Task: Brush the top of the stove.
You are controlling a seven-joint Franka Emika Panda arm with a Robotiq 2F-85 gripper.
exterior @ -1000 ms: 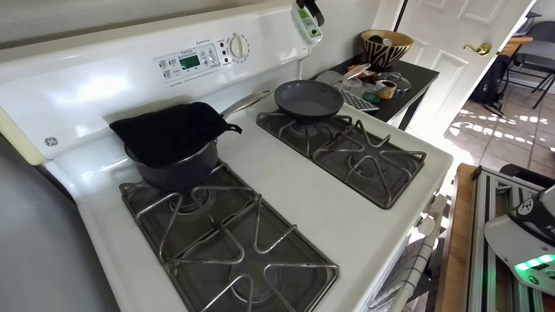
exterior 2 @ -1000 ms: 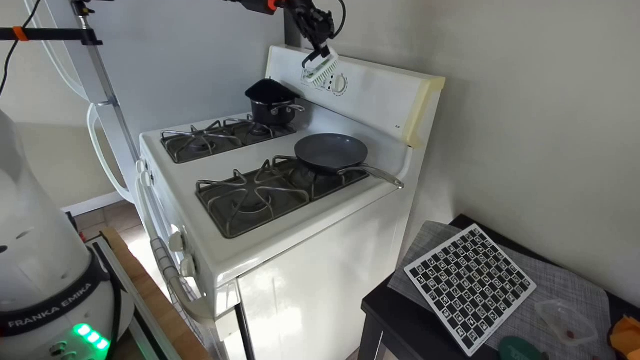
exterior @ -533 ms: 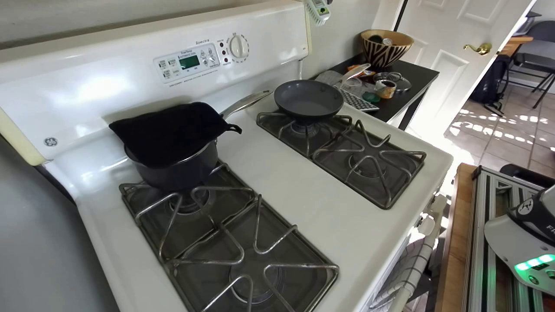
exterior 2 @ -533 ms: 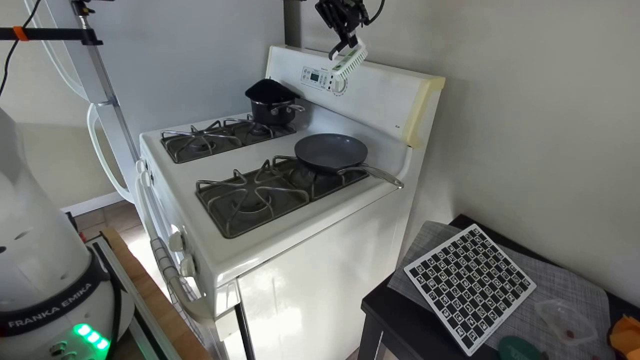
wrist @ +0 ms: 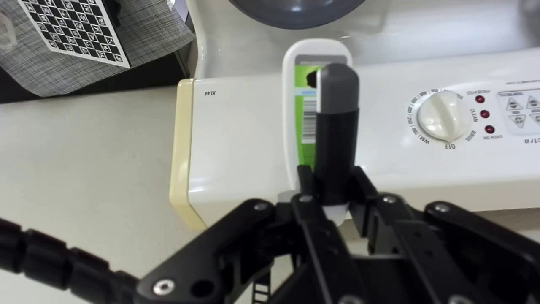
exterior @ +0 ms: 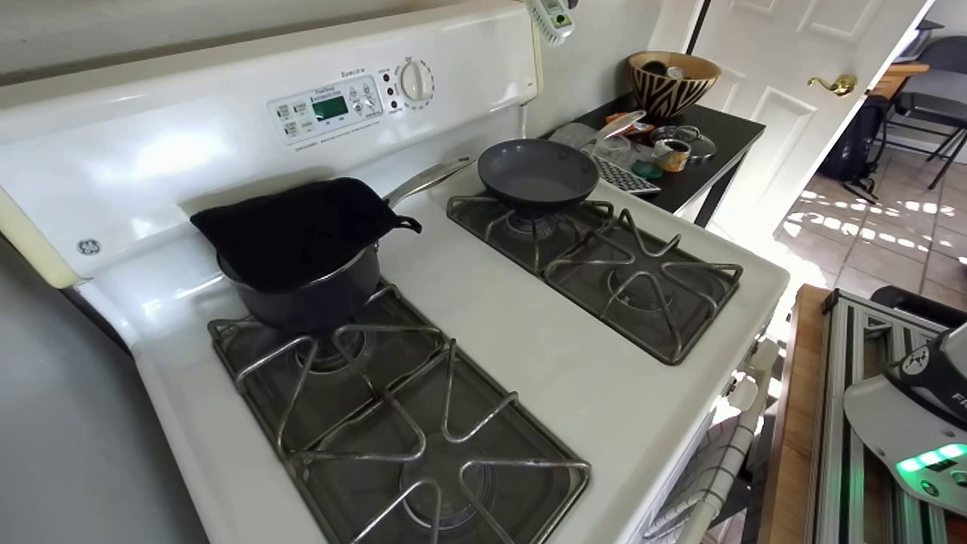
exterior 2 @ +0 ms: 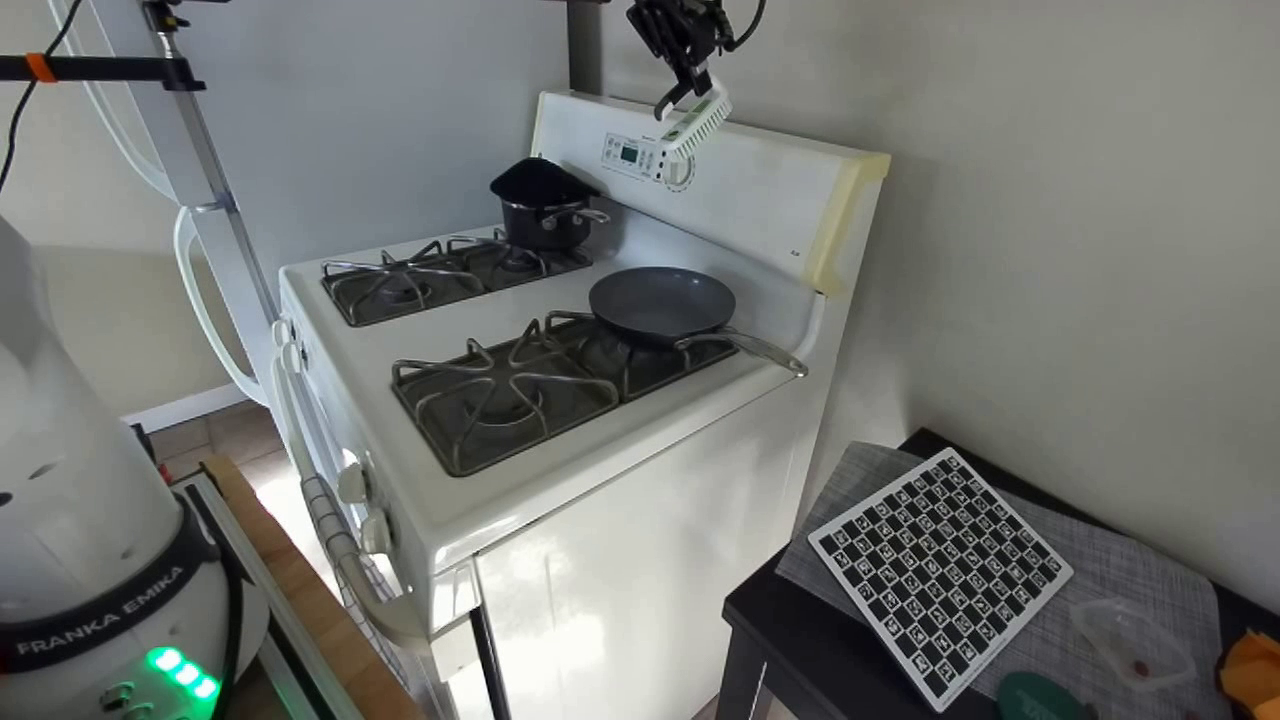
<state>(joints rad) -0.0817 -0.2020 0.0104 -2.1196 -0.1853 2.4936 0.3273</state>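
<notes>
Your hand (wrist: 334, 179) is out of frame in an exterior view, where only an end of the brush (exterior: 552, 21) shows at the top edge. You see the robot's base (exterior 2: 90, 500) cropped by the frame in both exterior views. The wrist view gives you the brush's labelled face; the bristles (exterior 2: 710, 128) are turned away from that camera, and the dark handle (wrist: 336, 143) covers part of the green label (wrist: 308, 154). The skillet (exterior: 538, 174) is cut off there by the top edge. A black cover (exterior: 302, 227) hides the inside of the pot (exterior: 332, 291), so dark that you can't make out its surface. At the frame edge on the worktop (exterior: 729, 140) lies an orange item (exterior 2: 1252, 675) that you cannot identify.

Your hand is clenched on the brush: 2 fingers (wrist: 304, 177) pinch its handle from either side. You have the brush tilted, up in the air, well apart from the top of the stove (exterior: 514, 332). In the wrist view it stands before the control panel (wrist: 240, 147), between the dial (wrist: 445, 115) and the yellowed end (wrist: 182, 139); how near, you can't tell. Below, 2 dark grate sections (exterior: 355, 483) flank a plain white strip (exterior: 468, 272), with the skillet at the back of 1 and the pot at the back of the other.
</notes>
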